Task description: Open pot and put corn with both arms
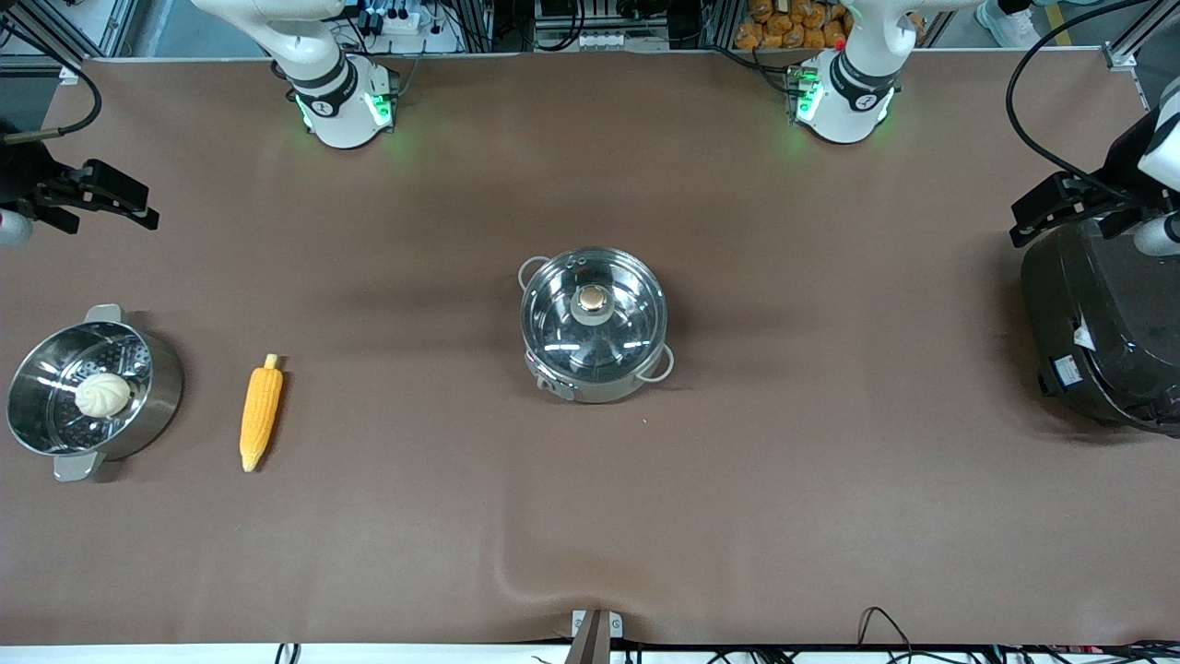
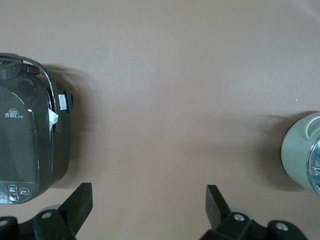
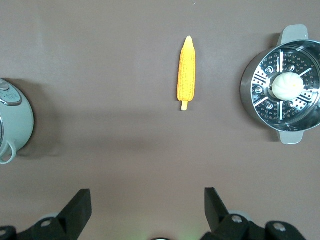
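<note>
Both arms are cut off in the front view: only the bases and the gripper ends are seen, w/ the links between out of frame. The left gripper (image 1: 1046, 210) is held over the black cooker (image 1: 1102, 327) at the left arm's end of the table, at approx. 3 o'clock from the pot (image 1: 595, 325); its fingers (image 2: 80, 202) are seen spread wide w/ nothing between them in the left wrist view. The right gripper (image 1: 115, 198) is held over bare table (image 1: 830, 507) at the right arm's end, approx. 10 o'clock from the pot; it is likewise spread wide and empty, as its fingers (image 3: 77, 207) show in the right wrist view. The cooker is cropped by the frame edge, and its panel markings are too small to be read.

The pot is placed mid-table, w/ the glass lid (image 1: 593, 314) seated on it and the coppery knob (image 1: 592, 298) at lid centre. The inside is hard to make out through reflections on the glass. Only a slice of the pot is caught in each wrist view.

The corn (image 1: 260, 413) is laid flat on the table at approx. 8 o'clock from the pot, well apart from it, and just beside the steamer pot (image 1: 88, 392) holding a white bun (image 1: 103, 394). Its long axis runs approx. 12-to-6 in the front view: the stem stub is pointed toward the bases at 12, the tapered tip toward the front camera at 6.
</note>
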Tool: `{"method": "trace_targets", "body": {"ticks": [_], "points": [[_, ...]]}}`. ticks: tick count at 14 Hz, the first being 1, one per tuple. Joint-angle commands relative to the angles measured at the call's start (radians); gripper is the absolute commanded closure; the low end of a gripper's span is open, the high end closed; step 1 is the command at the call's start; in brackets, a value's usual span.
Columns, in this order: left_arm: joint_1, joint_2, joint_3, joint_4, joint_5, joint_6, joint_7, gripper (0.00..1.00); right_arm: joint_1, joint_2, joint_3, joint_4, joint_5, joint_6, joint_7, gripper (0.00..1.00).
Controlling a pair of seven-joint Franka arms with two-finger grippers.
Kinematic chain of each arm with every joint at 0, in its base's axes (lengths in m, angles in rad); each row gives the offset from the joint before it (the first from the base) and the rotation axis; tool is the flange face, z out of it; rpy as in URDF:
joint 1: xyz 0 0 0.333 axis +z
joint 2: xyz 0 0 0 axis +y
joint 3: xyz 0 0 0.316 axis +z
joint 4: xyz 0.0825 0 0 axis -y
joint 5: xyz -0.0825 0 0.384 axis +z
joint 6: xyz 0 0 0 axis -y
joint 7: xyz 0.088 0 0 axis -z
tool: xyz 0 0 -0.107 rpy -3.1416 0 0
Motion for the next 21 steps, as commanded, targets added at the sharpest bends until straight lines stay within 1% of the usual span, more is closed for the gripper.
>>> {"method": "trace_targets", "body": {"ticks": [1,3,5,7,9,11,13,15,17,19,21], "points": [[-0.051,0.021,-0.021,0.000,-0.011,-0.007,0.027,0.00,0.000,-0.008,0.003,-0.010,-0.007,0.004,-0.010,0.00],[-0.135,0.095,-0.031,0.046,0.000,-0.005,-0.008,0.00,0.000,-0.007,0.003,-0.010,-0.007,0.004,-0.010,0.00],[-0.237,0.150,-0.032,0.081,-0.001,0.016,-0.129,0.00,0.000,-0.005,0.003,-0.010,-0.007,0.004,-0.010,0.00],[-0.358,0.210,-0.030,0.100,-0.001,0.062,-0.308,0.00,0.000,-0.004,0.003,-0.010,-0.007,0.005,-0.010,0.00],[-0.471,0.271,-0.028,0.105,-0.001,0.163,-0.520,0.00,-0.003,-0.002,0.003,-0.020,-0.006,0.011,-0.010,0.00],[-0.550,0.346,-0.028,0.138,-0.001,0.234,-0.684,0.00,-0.003,-0.002,0.003,-0.022,-0.006,0.016,-0.010,0.00],[-0.620,0.444,-0.018,0.199,-0.001,0.257,-0.816,0.00,-0.003,0.000,0.003,-0.025,-0.006,0.017,-0.010,0.00],[-0.666,0.512,-0.012,0.217,0.000,0.320,-0.933,0.00,-0.006,0.001,0.003,-0.031,-0.006,0.025,-0.010,0.00],[-0.694,0.535,-0.002,0.217,0.003,0.355,-0.985,0.00,-0.008,0.006,0.002,-0.045,-0.006,0.039,-0.010,0.00],[-0.728,0.566,0.005,0.217,0.005,0.392,-1.046,0.00,-0.008,0.009,0.002,-0.112,-0.007,0.101,-0.010,0.00],[-0.757,0.585,0.031,0.217,0.005,0.409,-1.070,0.00,-0.008,0.018,0.002,-0.181,-0.007,0.187,-0.010,0.00]]}}
